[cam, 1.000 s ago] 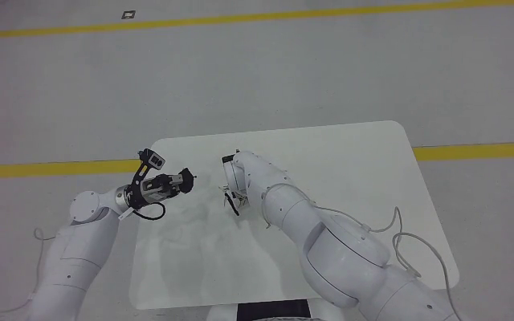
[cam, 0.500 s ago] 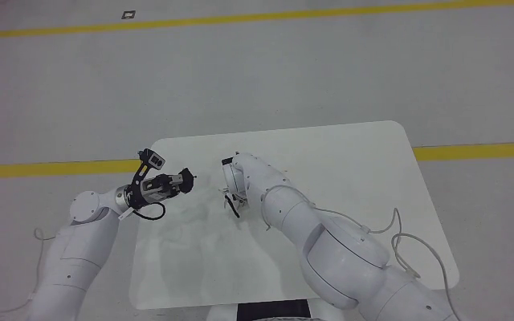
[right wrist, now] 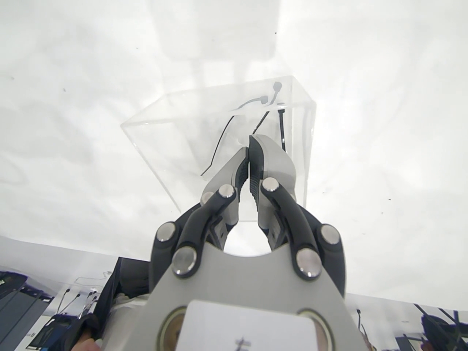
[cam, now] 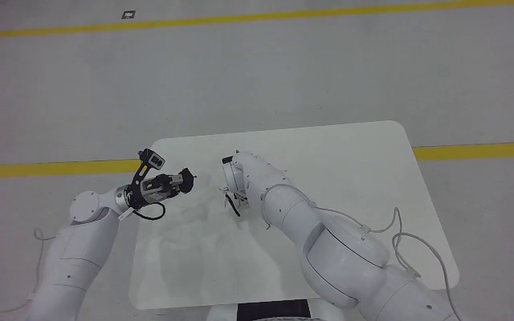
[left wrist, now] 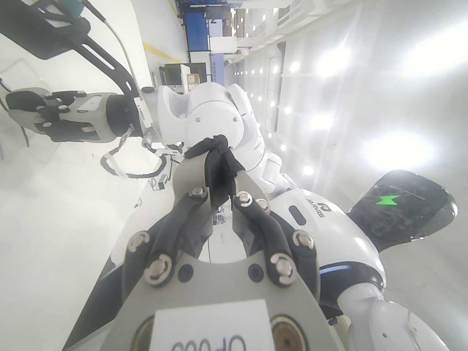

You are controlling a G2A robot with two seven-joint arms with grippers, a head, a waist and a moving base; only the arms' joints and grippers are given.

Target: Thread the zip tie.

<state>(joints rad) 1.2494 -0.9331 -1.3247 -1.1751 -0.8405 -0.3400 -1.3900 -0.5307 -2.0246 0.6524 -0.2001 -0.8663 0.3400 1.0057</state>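
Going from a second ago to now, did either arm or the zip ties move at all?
The right arm moved slightly. The right gripper has just shut at the clear box that holds the zip ties, and the left gripper stays shut, apart from the box.

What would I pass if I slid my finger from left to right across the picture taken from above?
Left arm's wrist camera → left gripper → right gripper, pinching a zip tie → bare right side of the white table.
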